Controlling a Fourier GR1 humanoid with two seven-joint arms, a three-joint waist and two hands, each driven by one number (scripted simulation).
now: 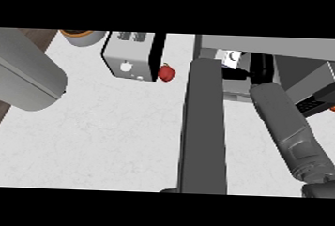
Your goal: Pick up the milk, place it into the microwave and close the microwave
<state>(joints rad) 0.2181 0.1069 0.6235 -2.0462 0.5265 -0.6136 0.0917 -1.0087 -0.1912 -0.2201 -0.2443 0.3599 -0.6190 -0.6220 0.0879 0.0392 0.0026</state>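
From my remote station I see the right robot hand inside the open microwave, a black shape at the end of the grey right forearm, which goes up from the lower right edge of the view into the dark opening. The robot hand is just beside the milk, a small white carton with a dark mark, which stands in the left part of the microwave's inside. I cannot tell whether the fingers are curled on the carton or apart from it, because the dark inside hides them. The microwave door is open and comes toward me as a long dark grey panel, left of the right forearm. At the far left I see a big grey rounded shape, which could be the left forearm, but the left robot hand itself I cannot find in the view. On the white desk, left of the door, there is a silver toaster with a red small thing touching its right side, maybe a fruit. Behind the toaster, at the upper edge, a grey round vessel with orange inside is partly in view
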